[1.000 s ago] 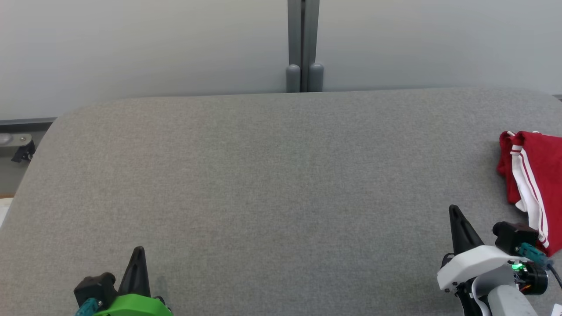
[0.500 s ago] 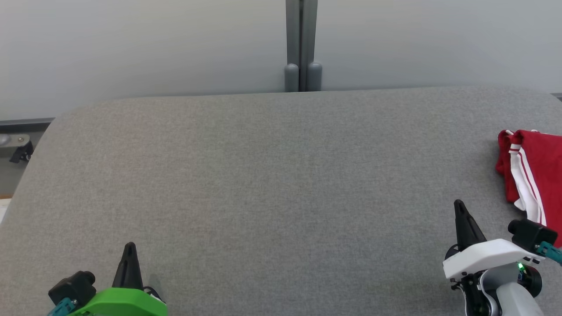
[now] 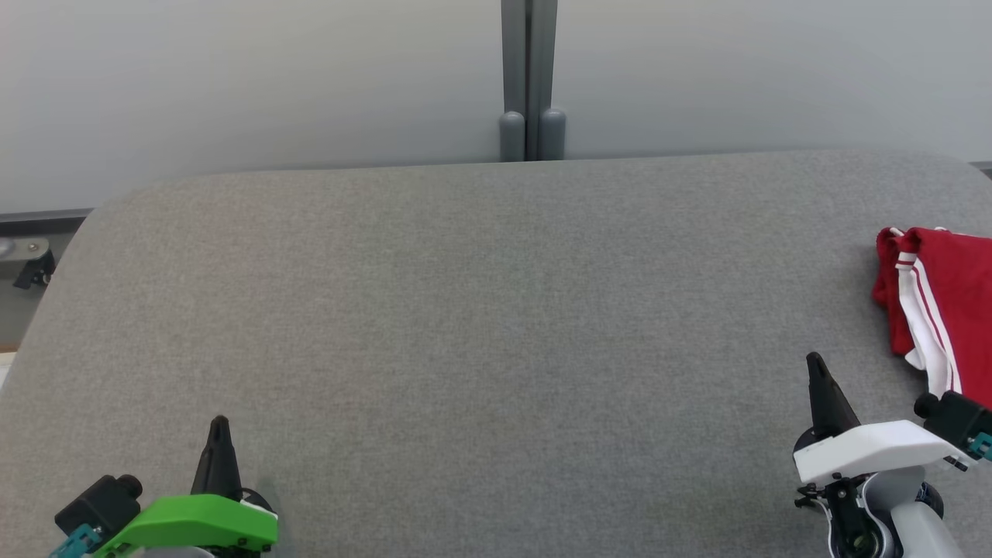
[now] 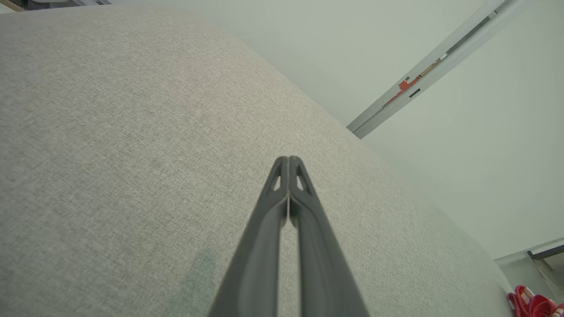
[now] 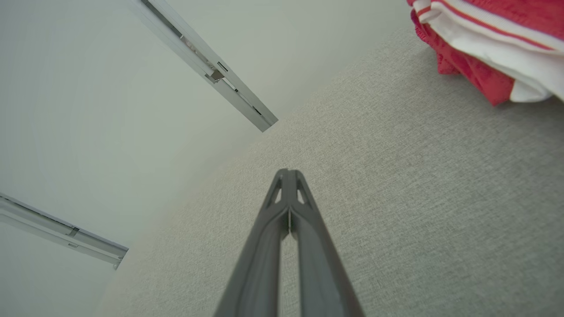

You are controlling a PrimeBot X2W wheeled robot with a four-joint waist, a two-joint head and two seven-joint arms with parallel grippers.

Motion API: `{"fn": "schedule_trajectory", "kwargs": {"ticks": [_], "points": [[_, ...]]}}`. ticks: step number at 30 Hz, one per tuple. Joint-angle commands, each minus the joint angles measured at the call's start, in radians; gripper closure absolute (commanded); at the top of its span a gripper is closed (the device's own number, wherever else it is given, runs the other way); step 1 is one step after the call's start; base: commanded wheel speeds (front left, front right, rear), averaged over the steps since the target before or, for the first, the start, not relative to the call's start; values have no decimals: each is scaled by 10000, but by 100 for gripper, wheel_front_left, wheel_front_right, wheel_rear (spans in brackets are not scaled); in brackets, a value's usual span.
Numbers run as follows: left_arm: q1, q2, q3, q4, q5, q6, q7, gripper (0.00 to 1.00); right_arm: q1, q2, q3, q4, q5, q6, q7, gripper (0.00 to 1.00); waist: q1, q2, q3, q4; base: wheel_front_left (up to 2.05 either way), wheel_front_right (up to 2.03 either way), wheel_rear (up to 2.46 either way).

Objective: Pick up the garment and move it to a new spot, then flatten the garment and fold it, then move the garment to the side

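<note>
The garment [image 3: 949, 298] is red with white stripes and lies folded at the right edge of the grey table [image 3: 480, 325]; it also shows in the right wrist view [image 5: 493, 44] and as a small red bit [image 4: 531, 304] in the left wrist view. My right gripper [image 3: 814, 360] stands shut and empty just left of and nearer than the garment, apart from it. At the lower left my left gripper [image 3: 219, 422] is shut and empty, far from the garment. Both wrist views show the fingertips pressed together [image 4: 288, 159] [image 5: 288, 172] over bare cloth.
A pale wall with a grey vertical post [image 3: 531, 77] rises behind the table's far edge. A dark bracket [image 3: 31, 267] sits off the table's left side. The table's rounded corners show at the far left and far right.
Both grippers have drawn apart: the left one has slid left, the right one right and slightly back. The whole picture has shifted a little, so the camera moved too. The garment lies still.
</note>
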Motion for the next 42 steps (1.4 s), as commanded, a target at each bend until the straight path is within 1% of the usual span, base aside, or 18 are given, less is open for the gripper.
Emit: {"fn": "schedule_trajectory", "kwargs": {"ticks": [1,18,42], "points": [[-295,58,47,-205,-345,48,77,100,-78,-76,0,-215,358,-4,85,100,0,0,2,-4,0,0,0],[-427,74,183,-533,-2481,90,636,100,46,-95,-16,-556,2471,-5,650,100,0,0,27,-61,0,0,0],[-569,95,331,-891,-4943,149,1298,100,174,-114,-37,-943,4905,-7,1307,100,0,0,61,-139,0,0,0]]}}
